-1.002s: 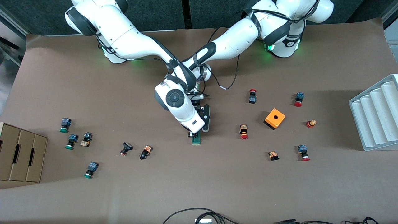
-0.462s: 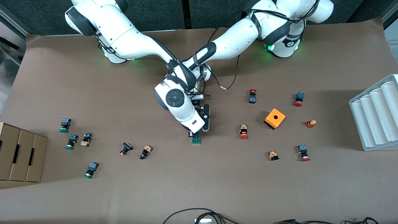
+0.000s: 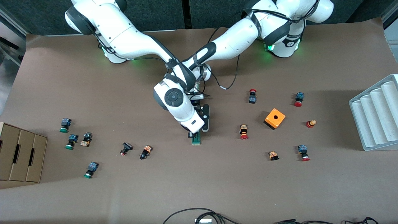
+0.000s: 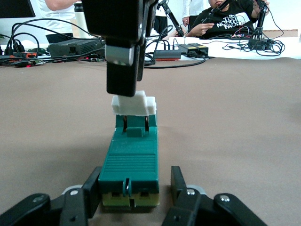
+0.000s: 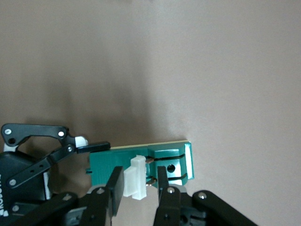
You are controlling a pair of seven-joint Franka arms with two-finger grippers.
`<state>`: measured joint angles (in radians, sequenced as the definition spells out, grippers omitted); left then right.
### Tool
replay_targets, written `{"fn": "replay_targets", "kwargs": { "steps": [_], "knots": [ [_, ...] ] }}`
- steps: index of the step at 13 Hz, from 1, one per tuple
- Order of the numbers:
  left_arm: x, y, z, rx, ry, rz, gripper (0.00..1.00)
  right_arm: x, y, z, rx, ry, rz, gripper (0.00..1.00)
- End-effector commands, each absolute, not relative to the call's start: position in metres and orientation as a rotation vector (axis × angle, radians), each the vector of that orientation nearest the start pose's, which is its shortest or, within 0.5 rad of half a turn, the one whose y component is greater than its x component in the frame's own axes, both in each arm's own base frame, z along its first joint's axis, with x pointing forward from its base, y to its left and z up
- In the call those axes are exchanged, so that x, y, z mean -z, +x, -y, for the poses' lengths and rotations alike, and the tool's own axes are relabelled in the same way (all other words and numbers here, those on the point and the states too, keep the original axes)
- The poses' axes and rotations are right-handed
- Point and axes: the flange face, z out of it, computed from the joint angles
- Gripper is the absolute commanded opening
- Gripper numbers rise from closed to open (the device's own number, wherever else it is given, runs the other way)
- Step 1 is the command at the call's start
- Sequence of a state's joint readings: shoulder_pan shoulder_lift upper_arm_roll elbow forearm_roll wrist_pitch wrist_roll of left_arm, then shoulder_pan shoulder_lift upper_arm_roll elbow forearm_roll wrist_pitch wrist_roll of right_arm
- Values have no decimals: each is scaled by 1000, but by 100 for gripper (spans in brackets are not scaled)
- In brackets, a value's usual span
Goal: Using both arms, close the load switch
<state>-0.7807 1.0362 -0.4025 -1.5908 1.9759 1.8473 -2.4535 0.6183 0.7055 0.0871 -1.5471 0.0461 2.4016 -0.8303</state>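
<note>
The green load switch (image 3: 196, 140) lies flat mid-table, its white handle (image 4: 133, 104) standing upright. My left gripper (image 4: 134, 188) is open and straddles one end of the switch: one finger touches its side, the other stands a small gap off. My right gripper (image 5: 138, 186) comes down from above, open around the white handle (image 5: 134, 181), with one pad against it and the other just clear. The switch body (image 5: 160, 165) also shows in the right wrist view. In the front view the right hand (image 3: 186, 115) covers most of both grippers.
An orange box with a hole (image 3: 274, 118) and several push buttons lie toward the left arm's end. More buttons (image 3: 145, 151) lie toward the right arm's end, near a cardboard box (image 3: 20, 155). A grey ridged tray (image 3: 376, 115) sits at the table edge. Cables (image 3: 199, 214) lie at the near edge.
The right arm's wrist has shifted very slightly. Both grippers and the switch stay where they were.
</note>
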Motion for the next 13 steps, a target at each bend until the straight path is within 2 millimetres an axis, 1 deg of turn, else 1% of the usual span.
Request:
{"fn": "replay_targets", "kwargs": {
  "steps": [1,5,6,8,9,10,13],
  "knots": [
    [-57,345,573,1807,-2506,27,64,-233,581,-441,305,-2276,2111,35],
    [-57,345,573,1807,-2506,27,64,-222,581,-439,286,-2279,2111,35],
    [-57,345,573,1807,-2506,27,64,-222,583,-436,291,-2286,2108,35],
    [-57,345,573,1807,-2506,27,64,-224,583,-437,292,-2324,2041,71],
    [-57,345,573,1807,-2506,27,64,-224,584,-436,292,-2336,2013,93],
    [-57,345,573,1806,-2505,25,64,-224,585,-433,290,-2343,2001,100],
    [-57,345,573,1806,-2505,25,65,-223,586,-431,285,-2348,1994,100]
  ]
}}
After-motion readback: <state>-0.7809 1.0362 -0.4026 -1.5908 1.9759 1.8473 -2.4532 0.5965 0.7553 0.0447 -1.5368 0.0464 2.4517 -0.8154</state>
